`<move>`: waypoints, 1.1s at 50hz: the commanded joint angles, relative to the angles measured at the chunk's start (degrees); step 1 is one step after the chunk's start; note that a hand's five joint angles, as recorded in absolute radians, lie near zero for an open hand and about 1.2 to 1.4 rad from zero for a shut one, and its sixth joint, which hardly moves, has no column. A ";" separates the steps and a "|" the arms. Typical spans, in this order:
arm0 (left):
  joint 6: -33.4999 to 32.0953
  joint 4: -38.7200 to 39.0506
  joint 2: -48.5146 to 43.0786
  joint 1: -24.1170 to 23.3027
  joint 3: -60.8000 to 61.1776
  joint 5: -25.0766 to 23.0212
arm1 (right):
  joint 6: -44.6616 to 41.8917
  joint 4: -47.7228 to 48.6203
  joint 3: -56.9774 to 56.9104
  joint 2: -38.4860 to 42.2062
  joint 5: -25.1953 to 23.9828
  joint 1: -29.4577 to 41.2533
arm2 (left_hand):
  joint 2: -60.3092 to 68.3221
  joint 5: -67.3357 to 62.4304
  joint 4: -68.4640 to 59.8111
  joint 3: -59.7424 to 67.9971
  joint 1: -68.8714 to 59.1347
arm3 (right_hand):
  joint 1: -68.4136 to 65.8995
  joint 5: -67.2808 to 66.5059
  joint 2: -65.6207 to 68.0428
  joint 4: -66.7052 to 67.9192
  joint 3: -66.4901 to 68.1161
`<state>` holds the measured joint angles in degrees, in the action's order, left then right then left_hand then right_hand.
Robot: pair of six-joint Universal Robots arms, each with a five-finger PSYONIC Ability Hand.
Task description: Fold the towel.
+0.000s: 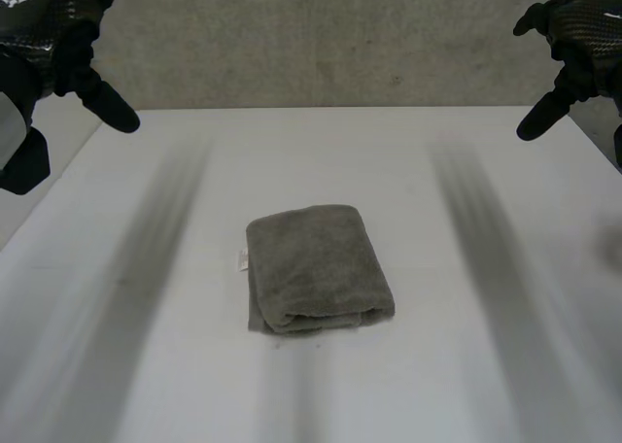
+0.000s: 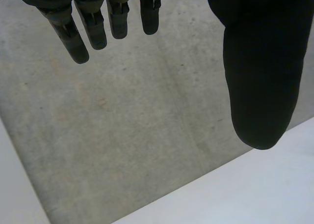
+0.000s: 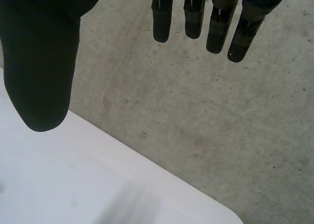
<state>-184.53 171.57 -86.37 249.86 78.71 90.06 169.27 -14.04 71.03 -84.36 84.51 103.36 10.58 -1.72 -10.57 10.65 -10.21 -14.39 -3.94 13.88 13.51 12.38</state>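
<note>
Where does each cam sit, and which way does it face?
Head view: between and behind the arms, looking down at the table and the folded grey towel; left hand and right hand raised either side.
Left wrist view: on the left wrist, looking along the palm at the concrete wall and a table edge; own straight fingers and thumb.
Right wrist view: on the right wrist, same aim; own straight fingers and thumb.
Shared: both wrist views see wall and table edge.

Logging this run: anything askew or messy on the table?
Only slightly: the folded towel lies a little skewed on the table, its white tag sticking out. The left hand and right hand are open, clear of it.
</note>
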 commanded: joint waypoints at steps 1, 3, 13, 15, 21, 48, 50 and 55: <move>0.05 0.26 -0.20 -0.34 0.83 -1.82 | 0.27 0.94 0.77 -0.63 0.13 0.44 | -0.03 1.17 0.02 -0.10 -0.34 | 4.39 3.94 -3.88 -3.51 -2.38; 0.05 0.26 -0.20 -0.16 1.01 -1.91 | 0.27 1.12 1.21 -1.25 0.05 0.44 | -0.03 1.17 0.02 -0.10 -0.34 | 4.39 3.94 -3.88 -3.51 -2.38; -0.04 0.35 -0.11 -0.34 1.10 -2.08 | 0.18 2.35 3.41 -2.92 0.13 0.79 | -0.36 1.50 0.36 -0.44 0.00 | 4.39 3.94 -3.88 -3.51 -2.38; -0.04 0.35 -0.02 -0.34 1.27 -2.08 | 0.18 2.35 3.41 -3.35 0.13 0.79 | -0.53 1.67 0.53 -0.61 0.17 | 4.39 3.94 -3.88 -3.51 -2.38; -0.04 0.35 0.50 -0.95 1.36 -2.00 | 0.09 3.93 4.64 -5.64 0.31 0.96 | -0.36 1.50 0.36 -0.44 0.00 | 4.39 3.94 -3.88 -3.51 -2.38; -0.04 2.45 0.15 -0.51 3.03 -1.64 | -0.26 5.96 6.23 -6.17 0.84 0.44 | -0.53 1.67 0.53 -0.61 0.17 | 4.39 3.94 -3.88 -3.51 -2.38; 0.05 2.54 0.06 -0.34 3.38 -1.64 | -0.09 5.96 6.22 -6.17 0.75 0.35 | -0.53 1.67 0.53 -0.61 0.17 | 4.39 3.94 -3.88 -3.51 -2.38; -0.04 2.54 -0.11 -0.16 3.38 -1.47 | 0.18 5.52 5.96 -6.61 1.10 0.35 | -0.58 1.72 0.57 -0.65 0.21 | 4.39 3.94 -3.88 -3.51 -2.38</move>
<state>-184.55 174.04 -86.26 249.44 81.94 88.41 169.10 -8.11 77.26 -90.59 85.36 103.80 9.49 -1.72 -9.64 9.60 -10.18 -14.39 -3.94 13.88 13.51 12.38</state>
